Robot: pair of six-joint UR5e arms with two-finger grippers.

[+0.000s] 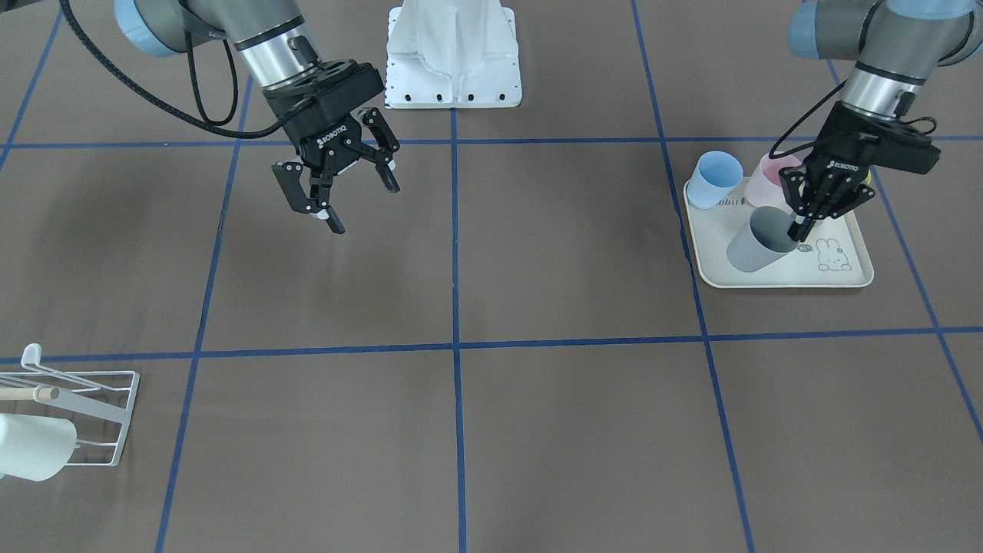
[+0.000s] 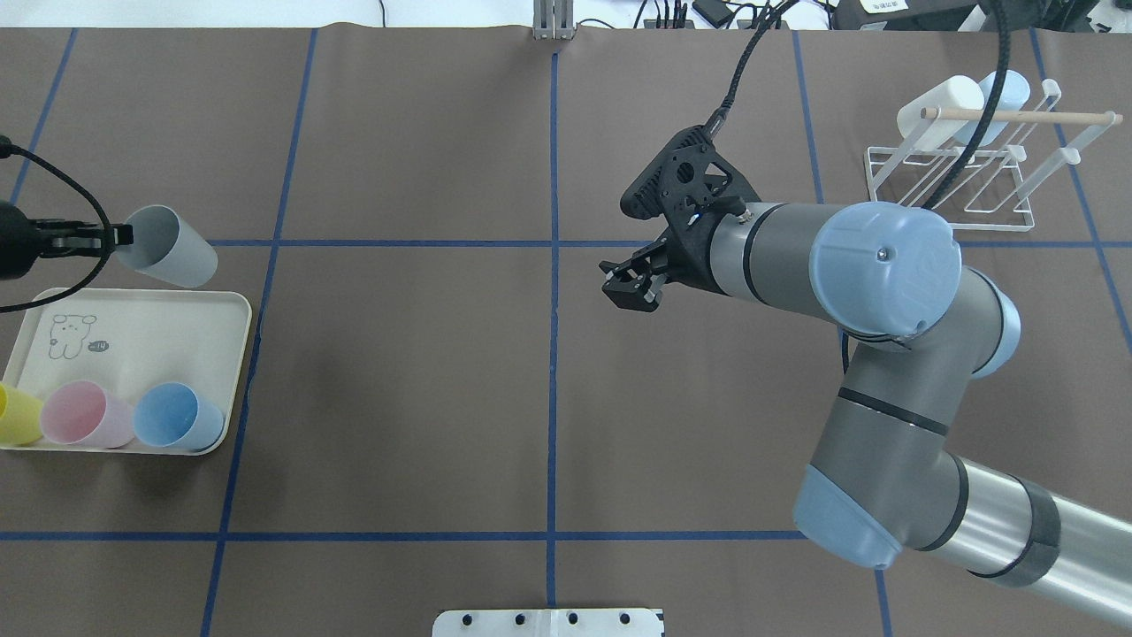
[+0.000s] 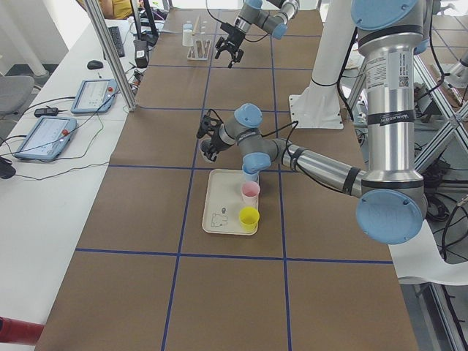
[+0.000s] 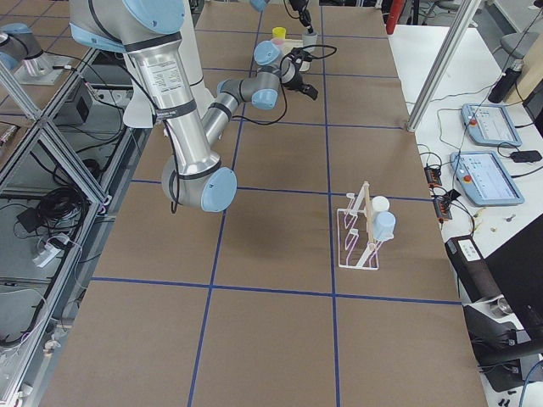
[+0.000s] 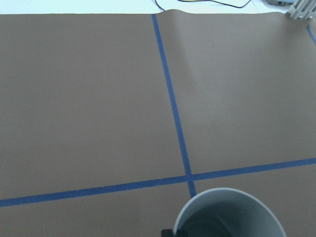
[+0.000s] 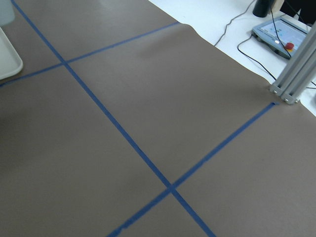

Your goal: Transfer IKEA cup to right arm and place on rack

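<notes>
Three cups: yellow cup [image 2: 16, 416], pink cup [image 2: 84, 414], blue cup [image 2: 177, 416] lined up on the cream tray [image 2: 150, 327], 8 o'clock on the counter [image 2: 398, 372].
Grey cup [image 2: 168, 258]: up and tilted at the tray's 12 o'clock, well apart from the rack [image 2: 951, 190].
Left tool [image 1: 800, 229]: pinched on the grey cup's rim, one finger inside.
Right tool [image 1: 365, 207]: fingers spread wide, hovering over mid-counter.
Rack: far off at 2 o'clock, white cup [image 2: 937, 102] and pale-blue cup [image 2: 1008, 88] on it.
</notes>
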